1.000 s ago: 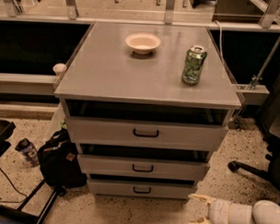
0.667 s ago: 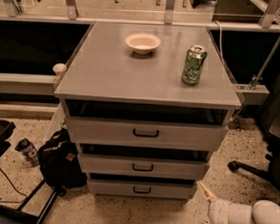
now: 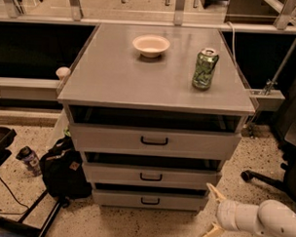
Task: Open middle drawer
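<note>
While the gripper (image 3: 212, 212) gapes lower-right, the middle drawer (image 3: 112, 174) runs left-right.

One camera looks down from high in front of the cabinet (image 3: 115, 75), jaws spread at lower right.

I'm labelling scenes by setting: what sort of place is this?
Probably an office or lab workspace: a grey three-drawer cabinet, an office-chair base on speckled floor, a backpack beside the cabinet. The gripper hovers open at lower right, off the middle drawer.
</note>
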You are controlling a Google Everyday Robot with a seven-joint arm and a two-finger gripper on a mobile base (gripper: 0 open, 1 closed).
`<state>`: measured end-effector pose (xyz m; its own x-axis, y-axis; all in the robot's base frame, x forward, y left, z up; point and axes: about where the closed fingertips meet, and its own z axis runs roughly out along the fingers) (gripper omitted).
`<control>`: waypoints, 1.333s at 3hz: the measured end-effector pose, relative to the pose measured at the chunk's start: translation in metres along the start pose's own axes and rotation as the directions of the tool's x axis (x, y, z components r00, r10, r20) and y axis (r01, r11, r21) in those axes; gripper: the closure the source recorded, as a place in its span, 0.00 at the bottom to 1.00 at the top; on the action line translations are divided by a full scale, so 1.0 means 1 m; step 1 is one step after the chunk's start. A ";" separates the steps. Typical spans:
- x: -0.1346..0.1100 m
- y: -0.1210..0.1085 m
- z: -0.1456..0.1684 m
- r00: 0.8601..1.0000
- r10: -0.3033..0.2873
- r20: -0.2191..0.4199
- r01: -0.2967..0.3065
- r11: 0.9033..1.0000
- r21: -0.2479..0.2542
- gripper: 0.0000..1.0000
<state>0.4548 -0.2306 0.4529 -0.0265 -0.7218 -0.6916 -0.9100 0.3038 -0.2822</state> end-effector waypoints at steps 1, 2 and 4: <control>0.021 -0.051 0.016 0.990 0.008 -0.142 -0.001 0.999 0.051 0.00; 0.020 -0.086 0.049 0.974 -0.003 -0.228 0.013 0.999 0.044 0.00; 0.005 -0.086 0.068 0.975 -0.030 -0.219 0.033 0.999 0.013 0.00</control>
<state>0.5613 -0.2179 0.4283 -0.0896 -0.8492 -0.5204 -0.9050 0.2876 -0.3135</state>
